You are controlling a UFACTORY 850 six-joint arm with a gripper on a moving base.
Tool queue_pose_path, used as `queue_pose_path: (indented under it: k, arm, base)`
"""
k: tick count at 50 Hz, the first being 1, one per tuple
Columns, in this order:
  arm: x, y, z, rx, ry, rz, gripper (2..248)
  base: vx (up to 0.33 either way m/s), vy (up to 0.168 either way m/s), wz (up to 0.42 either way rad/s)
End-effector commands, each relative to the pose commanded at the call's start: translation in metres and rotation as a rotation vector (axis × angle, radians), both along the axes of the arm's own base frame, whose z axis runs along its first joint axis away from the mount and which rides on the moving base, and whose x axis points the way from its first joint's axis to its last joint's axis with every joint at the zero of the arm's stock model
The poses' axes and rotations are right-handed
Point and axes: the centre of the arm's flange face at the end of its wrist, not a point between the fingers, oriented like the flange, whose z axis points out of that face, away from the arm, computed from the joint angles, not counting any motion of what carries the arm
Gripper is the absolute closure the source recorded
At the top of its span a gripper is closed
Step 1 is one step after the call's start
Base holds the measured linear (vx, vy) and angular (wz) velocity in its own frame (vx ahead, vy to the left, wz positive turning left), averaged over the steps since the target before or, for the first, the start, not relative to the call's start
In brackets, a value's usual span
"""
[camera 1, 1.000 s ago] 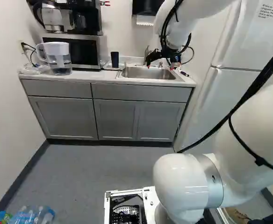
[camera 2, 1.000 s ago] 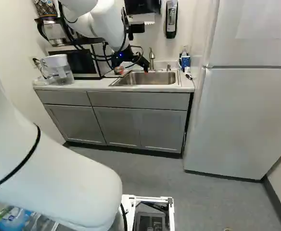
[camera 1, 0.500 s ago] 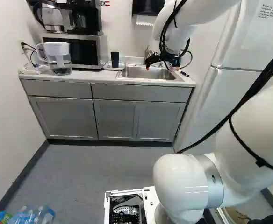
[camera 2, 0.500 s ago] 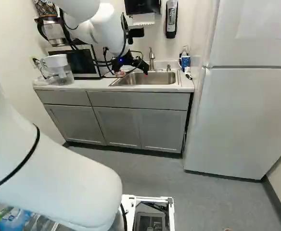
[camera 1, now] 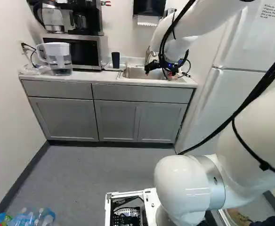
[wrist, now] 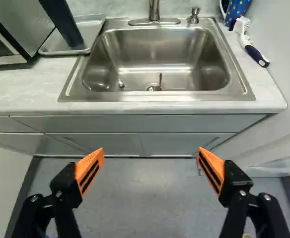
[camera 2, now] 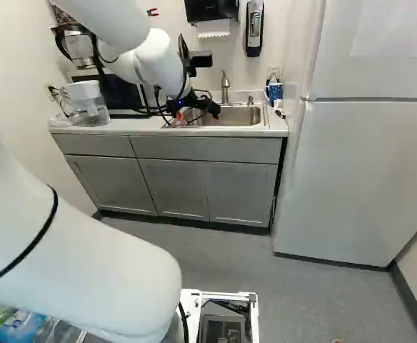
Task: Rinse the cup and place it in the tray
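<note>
In the left base view my gripper (camera 1: 161, 73) is in front of the sink (camera 1: 140, 72). The wrist view has the gripper (wrist: 150, 152) open, orange pads wide apart with nothing between them. Ahead of it lies the empty-looking steel sink (wrist: 155, 59) with its faucet (wrist: 154, 10) behind. A tall dark cup (wrist: 63, 22) stands on a shallow metal tray (wrist: 93, 27) beside the sink, toward the microwave. The same cup (camera 1: 115, 60) looks upright in the left base view. A blue dotted cup (wrist: 238, 10) is at the sink's opposite back corner, partly cut off.
A brush (wrist: 254, 51) lies beside the sink. The counter's front edge (wrist: 160, 106) runs across ahead of the gripper. Microwave (camera 1: 74, 51) and water pitcher (camera 1: 59, 59) stand farther along the counter. A fridge (camera 2: 365, 164) stands at the right; bottles (camera 1: 31, 218) are low at the left.
The arm has shifted, bringing the gripper somewhat lower in both base views and turning its wrist a little. Base, cups and tray have stayed where they were.
</note>
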Motion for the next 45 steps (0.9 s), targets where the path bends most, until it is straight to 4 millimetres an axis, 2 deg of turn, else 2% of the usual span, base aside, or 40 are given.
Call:
queue_pose_path:
  k: [24, 45]
  arm:
    - [-0.017, 0.008, -0.055, -0.011, -0.08, 0.017, 3]
    - [-0.046, 0.017, -0.112, -0.022, -0.168, 0.037, 3]
  base:
    - [0.0, 0.0, 0.0]
    - [0.0, 0.0, 0.0]
